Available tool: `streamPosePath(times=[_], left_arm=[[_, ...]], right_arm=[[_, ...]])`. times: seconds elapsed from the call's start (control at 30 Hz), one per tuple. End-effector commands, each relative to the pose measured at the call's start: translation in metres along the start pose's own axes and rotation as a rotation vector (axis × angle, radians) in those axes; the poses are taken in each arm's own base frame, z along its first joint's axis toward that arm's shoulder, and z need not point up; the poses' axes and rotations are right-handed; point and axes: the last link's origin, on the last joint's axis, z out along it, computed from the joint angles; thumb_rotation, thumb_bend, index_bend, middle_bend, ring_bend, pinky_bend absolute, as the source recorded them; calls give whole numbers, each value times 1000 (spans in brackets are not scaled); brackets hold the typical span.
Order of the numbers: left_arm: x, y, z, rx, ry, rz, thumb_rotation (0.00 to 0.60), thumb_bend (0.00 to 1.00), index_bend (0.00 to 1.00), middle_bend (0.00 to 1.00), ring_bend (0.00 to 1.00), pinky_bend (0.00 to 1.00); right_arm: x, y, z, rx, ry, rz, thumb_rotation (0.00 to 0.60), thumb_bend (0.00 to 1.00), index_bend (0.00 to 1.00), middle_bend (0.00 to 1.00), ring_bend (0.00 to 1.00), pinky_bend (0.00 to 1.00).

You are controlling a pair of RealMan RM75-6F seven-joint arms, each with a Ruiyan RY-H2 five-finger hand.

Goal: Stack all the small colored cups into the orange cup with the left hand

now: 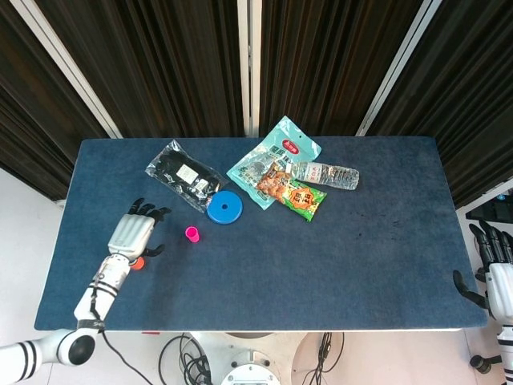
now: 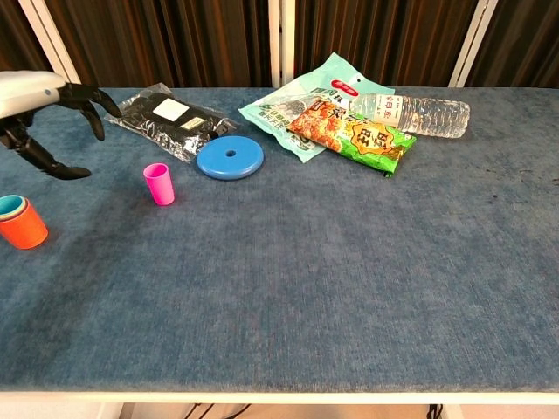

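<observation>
Blue felt table (image 2: 349, 279), teal-lined orange cup (image 2: 23, 223), upright pink cup (image 2: 158, 183), left hand (image 1: 135, 233) spread empty above.

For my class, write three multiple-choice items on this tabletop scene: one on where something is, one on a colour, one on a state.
1. Where is the pink cup?
A. inside the orange cup
B. alone on the table, near the blue disc
C. on the water bottle

2. What colour is the cup nested in the orange cup?
A. teal
B. yellow
C. black

3. The left hand is:
A. holding the pink cup
B. open, holding nothing
C. pressing the blue disc

Answers: 1 B, it stands apart; 2 A, a teal rim shows; 3 B, fingers spread in air.
</observation>
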Motion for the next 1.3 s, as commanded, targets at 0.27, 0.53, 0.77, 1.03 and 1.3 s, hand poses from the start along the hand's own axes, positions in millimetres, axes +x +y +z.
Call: streamPosePath(times=[0.27, 0.53, 0.77, 1.03, 1.3], left_arm=[[-25, 19, 34, -37, -29, 67, 600, 221, 246, 321, 121, 0], [-30, 29, 39, -70, -26, 56, 600, 221, 284, 356, 121, 0], [-34, 31, 44, -89, -24, 76, 600, 221, 326, 380, 124, 0], [-35, 34, 50, -105, 2, 77, 600, 226, 382, 422, 147, 0], [-37, 34, 53, -109, 8, 63, 600, 232, 434, 464, 166, 6]], right_arm=[[2, 10, -1, -29, 0, 11, 600, 318, 0, 0, 0, 0], [-2, 10, 2, -30, -14, 13, 600, 317, 0, 0, 0, 0], [-5, 12, 3, -38, -24, 17, 600, 318, 0, 0, 0, 0], [-5, 16, 4, -48, -26, 14, 600, 318, 0, 0, 0, 0], [-7, 16, 6, -53, -40, 17, 600, 317, 0, 0, 0, 0]])
